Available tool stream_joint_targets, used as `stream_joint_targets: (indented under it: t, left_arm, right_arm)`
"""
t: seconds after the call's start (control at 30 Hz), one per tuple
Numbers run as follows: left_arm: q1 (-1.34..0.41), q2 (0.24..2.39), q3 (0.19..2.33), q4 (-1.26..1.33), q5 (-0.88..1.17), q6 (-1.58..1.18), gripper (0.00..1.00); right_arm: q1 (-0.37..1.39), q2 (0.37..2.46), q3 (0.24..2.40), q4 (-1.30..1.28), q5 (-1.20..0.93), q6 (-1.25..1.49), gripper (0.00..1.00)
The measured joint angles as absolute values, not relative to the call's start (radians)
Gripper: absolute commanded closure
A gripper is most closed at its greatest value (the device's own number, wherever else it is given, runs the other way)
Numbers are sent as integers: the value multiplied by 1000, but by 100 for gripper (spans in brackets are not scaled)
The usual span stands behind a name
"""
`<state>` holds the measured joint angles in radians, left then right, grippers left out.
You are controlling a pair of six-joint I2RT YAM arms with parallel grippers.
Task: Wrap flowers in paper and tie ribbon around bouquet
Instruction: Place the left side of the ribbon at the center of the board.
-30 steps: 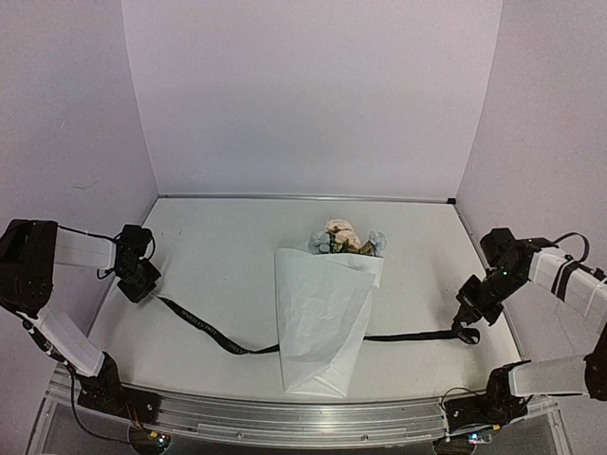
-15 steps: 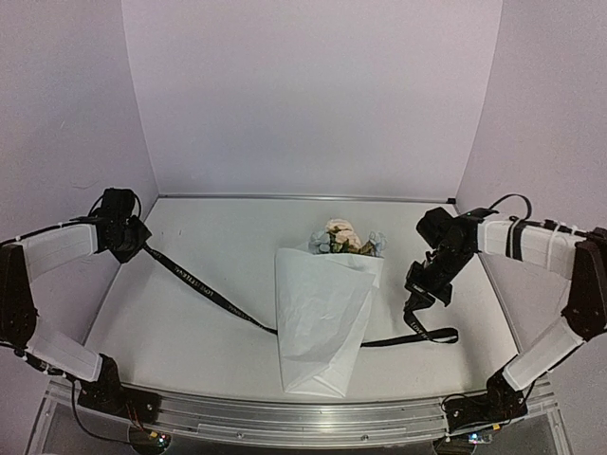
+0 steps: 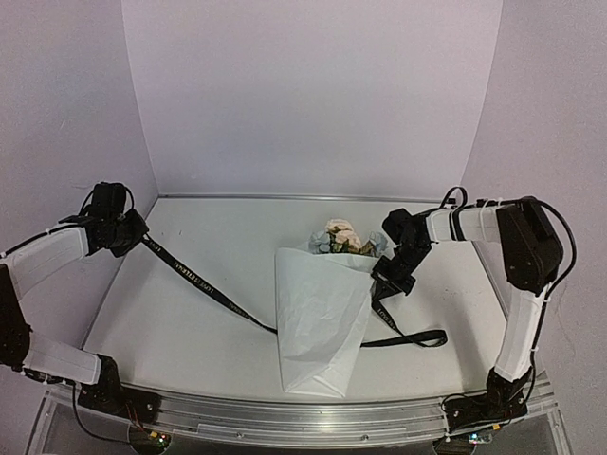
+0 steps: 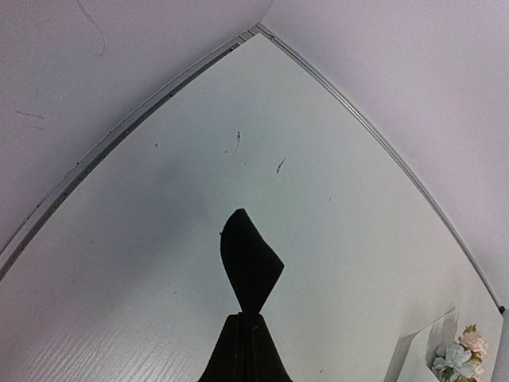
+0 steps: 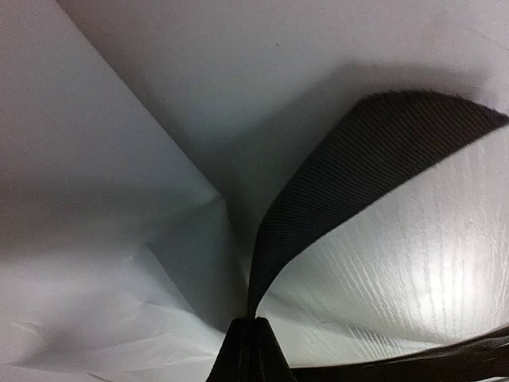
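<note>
Overhead, the bouquet lies mid-way across the white table, its long axis running near to far. The flowers point away from the arm bases toward the back wall. The paper cone narrows toward the near edge.

The black ribbon crosses that axis. It slants from the left gripper, held up at the far left by the side wall, down to the paper's left edge, where it goes out of sight. It shows again on the right, loops on the table and rises to the right gripper, just beside the paper's far right corner, near the blooms. Both pairs of jaws are pressed fully together, each pinching the ribbon.

Only the overhead view shows the ribbon's whole run and its pale lettering. The left wrist view adds a short twisted tail of ribbon poking out beyond the closed fingers, with the bouquet small in its lower right corner. The right wrist view adds the ribbon's ribbed weave curving up and rightward from the fingertips, with creased paper close behind on the left.
</note>
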<state>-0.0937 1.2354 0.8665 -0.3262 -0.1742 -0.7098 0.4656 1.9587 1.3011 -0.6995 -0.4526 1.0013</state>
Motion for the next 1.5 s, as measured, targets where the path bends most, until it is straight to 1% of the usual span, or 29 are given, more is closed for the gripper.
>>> stream_joint_targets:
  t: [0.43, 0.7, 0.83, 1.0, 1.1, 1.2, 1.3, 1.5]
  left_arm:
    - [-79, 1312, 975, -360, -178, -665, 100]
    - [-71, 1331, 1032, -364, -177, -633, 100]
    - [-71, 1330, 1031, -359, -174, -612, 100]
    - [-71, 1259, 970, -298, -95, -568, 100]
    - [-81, 1224, 954, -258, -36, -548, 100]
    - [-100, 1235, 957, -216, -10, -545, 100]
    - [-108, 1299, 983, -220, -38, -551, 100]
    - [-79, 1432, 1068, -322, -201, -605, 100]
  right_arm:
    - [445, 2129, 1506, -686, -443, 1020, 100]
    - [397, 2140, 1579, -692, -467, 1021, 100]
    - [379, 2083, 1534, -715, -477, 1009, 100]
    - [339, 1927, 1486, -806, -485, 963, 100]
    - [282, 1837, 1487, -858, -488, 931, 100]
    - [204, 1794, 1514, -908, -488, 906, 100]
    - [138, 1794, 1548, -939, -486, 891, 100]
    - [49, 1794, 1613, -1026, -474, 863, 100]
